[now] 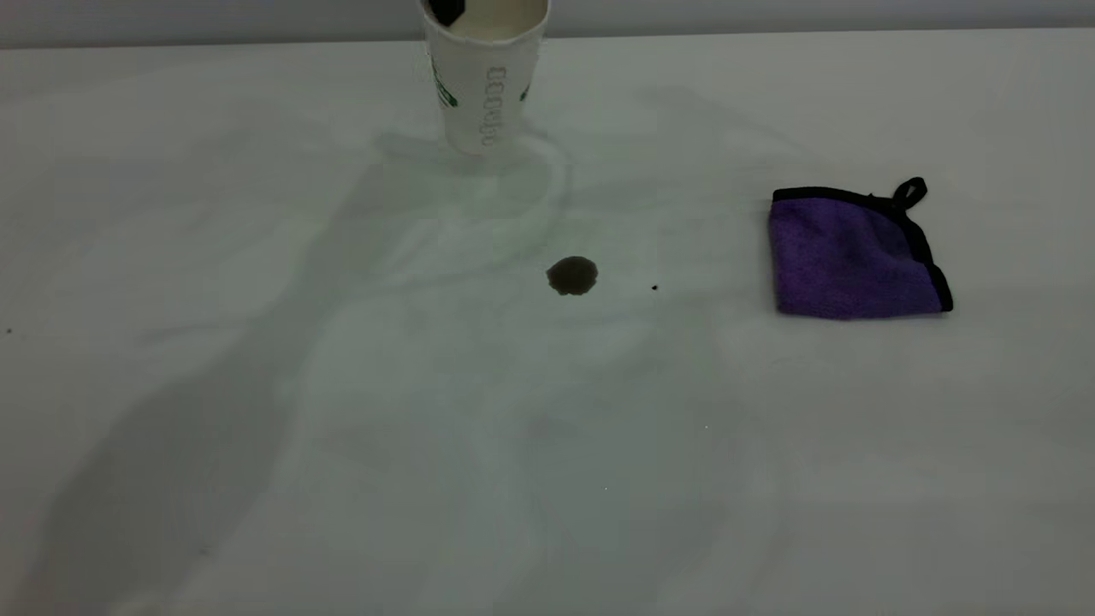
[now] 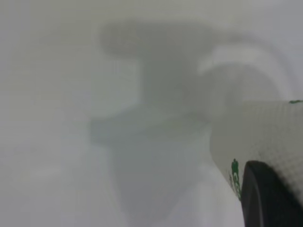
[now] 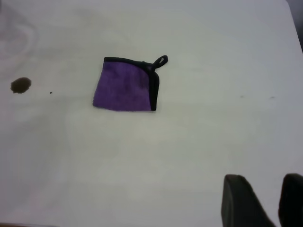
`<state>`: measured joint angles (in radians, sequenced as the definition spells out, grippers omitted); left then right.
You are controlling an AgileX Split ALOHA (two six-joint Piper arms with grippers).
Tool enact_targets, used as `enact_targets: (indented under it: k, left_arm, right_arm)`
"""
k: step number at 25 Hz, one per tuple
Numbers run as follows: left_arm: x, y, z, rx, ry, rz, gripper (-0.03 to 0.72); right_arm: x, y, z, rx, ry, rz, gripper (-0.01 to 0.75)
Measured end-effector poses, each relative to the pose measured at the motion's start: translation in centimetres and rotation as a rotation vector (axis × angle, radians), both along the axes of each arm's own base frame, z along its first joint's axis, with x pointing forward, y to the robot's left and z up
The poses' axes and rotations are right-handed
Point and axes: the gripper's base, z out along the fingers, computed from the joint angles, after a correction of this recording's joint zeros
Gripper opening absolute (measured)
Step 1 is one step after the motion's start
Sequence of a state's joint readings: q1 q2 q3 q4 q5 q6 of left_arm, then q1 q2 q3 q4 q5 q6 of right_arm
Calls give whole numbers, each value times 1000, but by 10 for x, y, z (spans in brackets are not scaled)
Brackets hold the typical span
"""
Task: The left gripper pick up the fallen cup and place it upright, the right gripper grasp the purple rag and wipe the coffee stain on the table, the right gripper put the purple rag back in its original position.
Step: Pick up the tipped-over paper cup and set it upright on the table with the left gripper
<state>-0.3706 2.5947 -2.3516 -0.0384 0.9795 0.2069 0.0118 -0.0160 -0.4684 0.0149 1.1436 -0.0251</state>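
The white cup (image 1: 483, 94) hangs upright over the far middle of the table (image 1: 342, 445), its base clear of the surface. A black finger of my left gripper (image 1: 446, 8) shows at its rim. The left wrist view has the same cup (image 2: 270, 137) pressed against a black finger (image 2: 265, 198), so this gripper is shut on the cup. The coffee stain (image 1: 571, 275) is a small brown blot in front of the cup. To its right lies the purple rag (image 1: 851, 257), folded flat. My right gripper (image 3: 262, 182) hangs open high above the table, well away from the rag (image 3: 124, 86) and the stain (image 3: 21, 85).
A tiny black speck (image 1: 654, 287) lies just right of the stain. The table's far edge runs right behind the cup, against a grey wall. Arm shadows fall across the left and middle of the tabletop.
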Motion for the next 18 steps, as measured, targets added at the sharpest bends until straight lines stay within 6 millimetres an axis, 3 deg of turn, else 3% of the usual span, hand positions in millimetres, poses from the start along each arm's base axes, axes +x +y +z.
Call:
enact_targets:
  k: [6, 12, 15, 18]
  left_arm:
    - [11, 14, -38, -120, 52, 21, 19]
    - [13, 13, -49, -153, 45, 6, 92]
    - [14, 12, -49, -160, 29, 4, 240]
    - [14, 12, -49, -159, 29, 1, 483]
  right_arm:
    - [0, 0, 0, 0, 0, 0, 238]
    - [0, 0, 0, 0, 0, 0, 238]
    - [0, 0, 0, 0, 0, 0, 238]
    - [0, 0, 0, 0, 0, 0, 238]
